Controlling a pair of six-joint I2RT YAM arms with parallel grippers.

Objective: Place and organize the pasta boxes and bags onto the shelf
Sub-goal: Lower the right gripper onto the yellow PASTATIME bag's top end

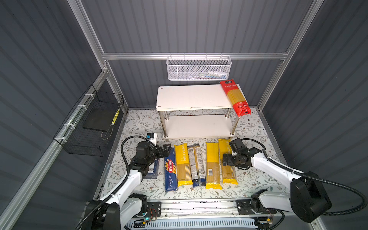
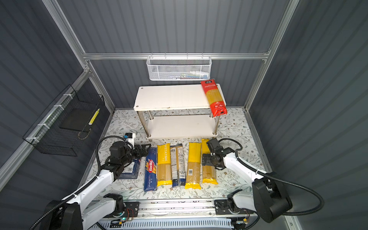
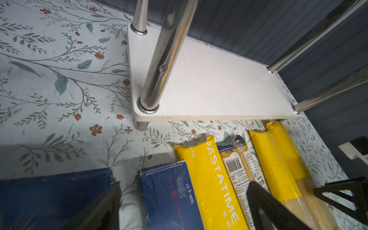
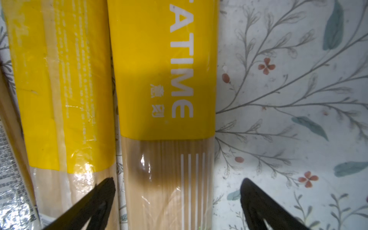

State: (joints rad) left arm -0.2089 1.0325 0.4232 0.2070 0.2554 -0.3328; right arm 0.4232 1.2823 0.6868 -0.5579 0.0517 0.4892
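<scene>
Red bag (image 1: 235, 97) overhangs shelf (image 1: 191, 95) (front edge), right pincer (image 4: 178, 180) wide

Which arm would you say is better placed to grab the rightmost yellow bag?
Right: the right gripper, open, hangs over that bag, a finger each side; the left gripper is over the blue box.

I am stretching my left arm (image 1: 129, 180) from the near left toward the far side. I am holding my left fingers (image 1: 166, 149) spread wide, pointing away from me, raised over the surface (image 1: 139, 123). I am bending my right arm (image 1: 274, 167) in from the near right with the wrist turned down. I am holding my right fingers (image 1: 225, 159) fully apart, tips aimed at the surface, gripping nothing. In each wrist view both tips are showing, well apart.
</scene>
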